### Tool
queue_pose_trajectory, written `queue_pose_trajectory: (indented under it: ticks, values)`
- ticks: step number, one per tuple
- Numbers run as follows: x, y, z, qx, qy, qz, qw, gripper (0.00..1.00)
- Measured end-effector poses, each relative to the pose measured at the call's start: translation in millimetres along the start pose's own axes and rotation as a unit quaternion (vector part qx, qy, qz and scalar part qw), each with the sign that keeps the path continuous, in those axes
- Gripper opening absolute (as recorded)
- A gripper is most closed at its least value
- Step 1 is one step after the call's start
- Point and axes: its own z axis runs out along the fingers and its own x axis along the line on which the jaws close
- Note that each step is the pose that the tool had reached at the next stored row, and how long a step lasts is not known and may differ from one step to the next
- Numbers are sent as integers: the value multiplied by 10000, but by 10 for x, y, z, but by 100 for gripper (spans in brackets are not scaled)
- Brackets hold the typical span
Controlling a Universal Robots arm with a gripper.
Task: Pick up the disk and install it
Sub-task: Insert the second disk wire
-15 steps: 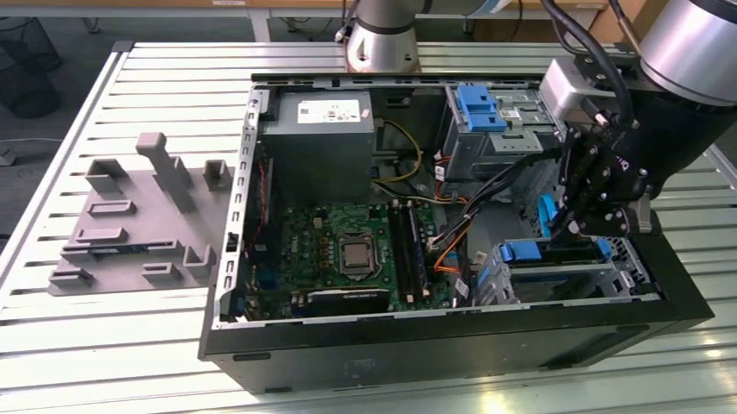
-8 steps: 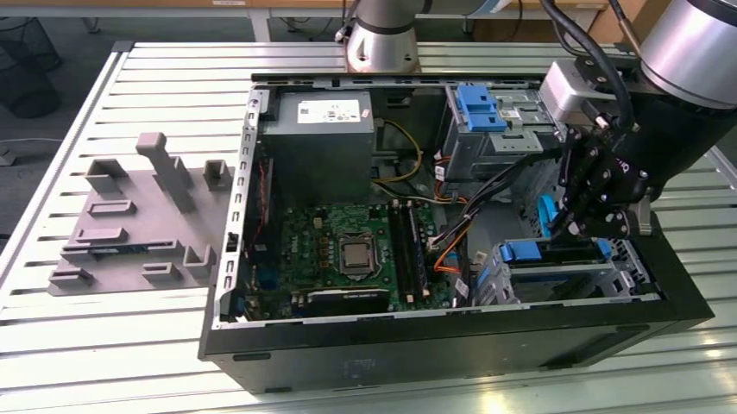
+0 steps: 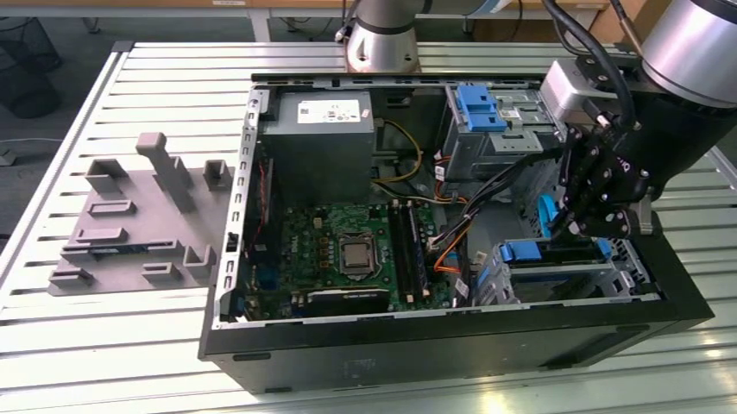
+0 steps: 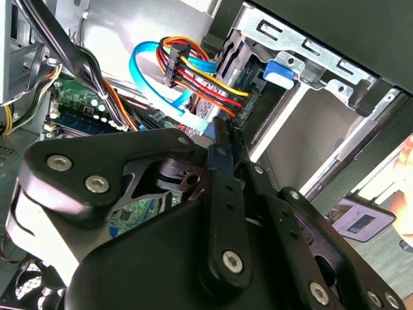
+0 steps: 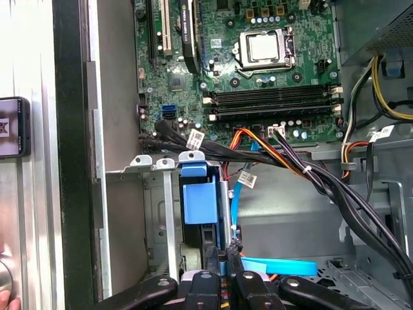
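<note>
The disk [image 3: 537,253] stands on edge in the metal drive cage [image 3: 576,280] at the front corner of the open computer case, on the exterior view's right. In the first wrist view its blue plastic rail [image 5: 197,201] shows at the cage mouth [image 5: 169,213]. My gripper [image 3: 572,231] hangs straight over that cage. Its black fingers [image 5: 210,261] are drawn close together on a thin blue edge at the disk's exposed end, with the gripper [image 5: 224,261] right against the cage. In the second wrist view the gripper [image 4: 219,132] points at the cage wall [image 4: 303,58].
Black, orange and light-blue cables [image 3: 484,194] run beside the gripper into the cage. The grey power supply [image 3: 317,129], the motherboard [image 3: 345,250] and a second bay with a blue latch [image 3: 478,108] sit inside the case. A grey fixture [image 3: 138,216] lies on the slatted table.
</note>
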Motion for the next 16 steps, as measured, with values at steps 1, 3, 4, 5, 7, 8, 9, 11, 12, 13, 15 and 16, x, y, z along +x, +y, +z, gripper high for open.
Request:
queue_pose_trajectory:
  ticks: [1, 3, 4, 5, 7, 8, 9, 11, 12, 13, 15, 16]
  values:
    - [6, -1, 0, 0, 0, 0, 10000, 16]
    - [21, -2, 1, 0, 0, 0, 10000, 16]
    - [28, -4, 2, 0, -1, 0, 10000, 16]
    - [32, -6, 2, 0, -2, -1, 10000, 16]
    - [38, -8, 2, -1, -3, 0, 10000, 16]
    - [39, -8, 1, -1, -6, 0, 10000, 16]
    - [40, -10, 2, -2, -15, -1, 10000, 16]
    - [42, -13, 4, -5, -41, -3, 10000, 16]
    - [44, -14, 5, -6, -54, -3, 10000, 16]
    - [47, -15, 7, -6, -59, -4, 10000, 16]
    - [56, -16, 11, -6, -63, -4, 10000, 16]
    - [59, -17, 11, -6, -62, -4, 10000, 16]
